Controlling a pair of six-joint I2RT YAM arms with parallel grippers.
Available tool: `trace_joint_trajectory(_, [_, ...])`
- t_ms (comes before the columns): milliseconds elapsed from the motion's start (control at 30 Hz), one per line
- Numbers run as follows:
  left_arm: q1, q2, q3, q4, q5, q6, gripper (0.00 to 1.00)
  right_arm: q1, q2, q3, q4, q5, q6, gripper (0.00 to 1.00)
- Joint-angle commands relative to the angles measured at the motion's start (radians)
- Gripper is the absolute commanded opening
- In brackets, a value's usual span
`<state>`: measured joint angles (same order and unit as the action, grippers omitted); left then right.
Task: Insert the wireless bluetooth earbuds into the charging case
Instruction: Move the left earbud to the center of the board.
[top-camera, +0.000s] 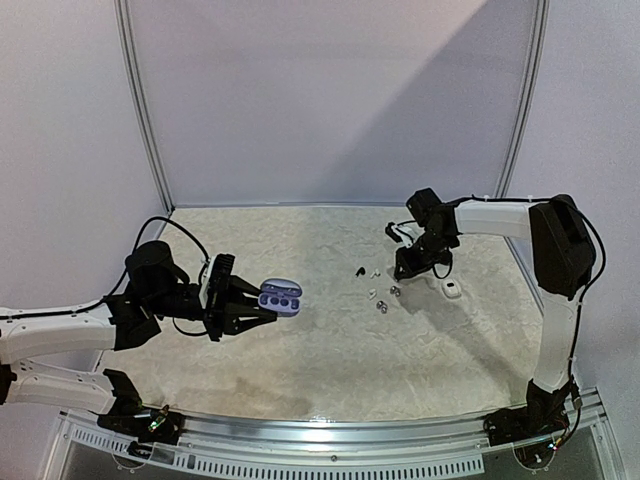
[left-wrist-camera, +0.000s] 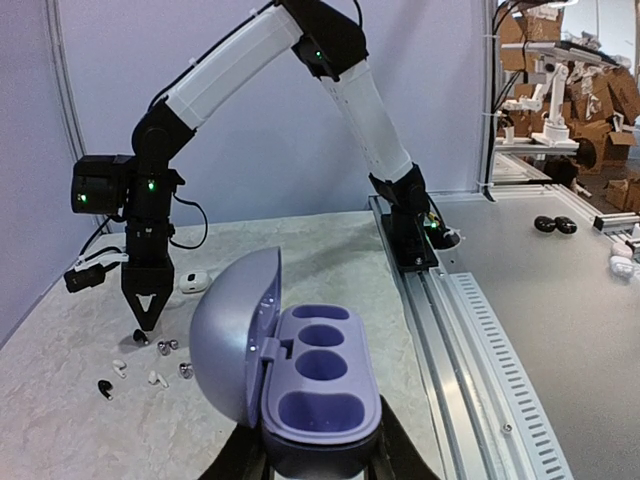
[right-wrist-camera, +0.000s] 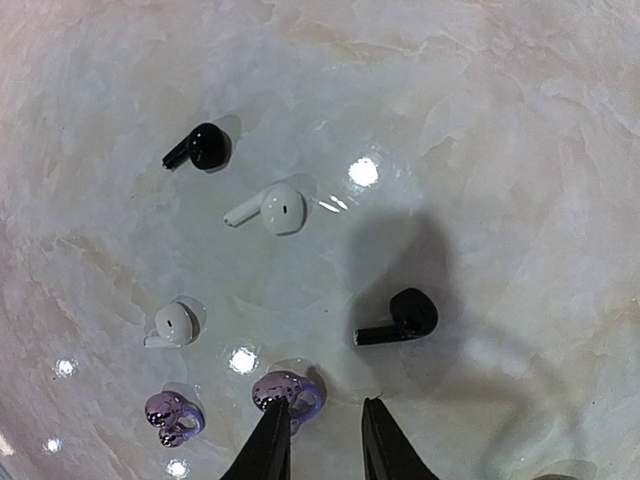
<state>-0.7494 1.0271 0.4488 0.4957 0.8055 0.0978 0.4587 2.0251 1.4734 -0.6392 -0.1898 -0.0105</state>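
Open lilac plastic charging case (left-wrist-camera: 320, 400), grasped by left jaws; beyond it, right jaws narrowly parted over tiny earbuds (right-wrist-camera: 283, 208) on marbled surface (right-wrist-camera: 500, 150).

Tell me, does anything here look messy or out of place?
Six earbuds lie scattered loose on the table, black, white and shiny purple mixed, while the open case in the left gripper is empty. Nothing looks broken.

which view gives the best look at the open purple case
Left wrist: the purple case fills the foreground, lid swung open, its wells visibly empty. Top external shows it small, held in the left gripper. Right wrist does not show it.
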Motion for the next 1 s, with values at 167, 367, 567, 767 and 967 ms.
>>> trace_joint_trajectory(167, [0.005,0.005,-0.005,-0.007,0.017,0.014,0.00,-0.002,0.039,-0.019,0.006,-0.037,-0.043,0.25])
trace_joint_trajectory(367, [0.005,0.005,-0.001,-0.009,0.021,0.019,0.00,-0.002,0.058,-0.027,0.005,-0.039,-0.042,0.25])
trace_joint_trajectory(567, [0.005,0.002,-0.002,-0.016,0.020,0.018,0.00,-0.002,0.057,-0.036,0.016,-0.044,-0.040,0.20])
trace_joint_trajectory(767, [0.005,0.000,-0.004,-0.019,0.018,0.021,0.00,0.001,0.052,-0.055,0.022,-0.061,-0.034,0.22])
trace_joint_trajectory(967, [0.005,-0.002,-0.007,-0.027,0.014,0.031,0.00,0.021,0.026,-0.088,0.033,-0.090,-0.030,0.23])
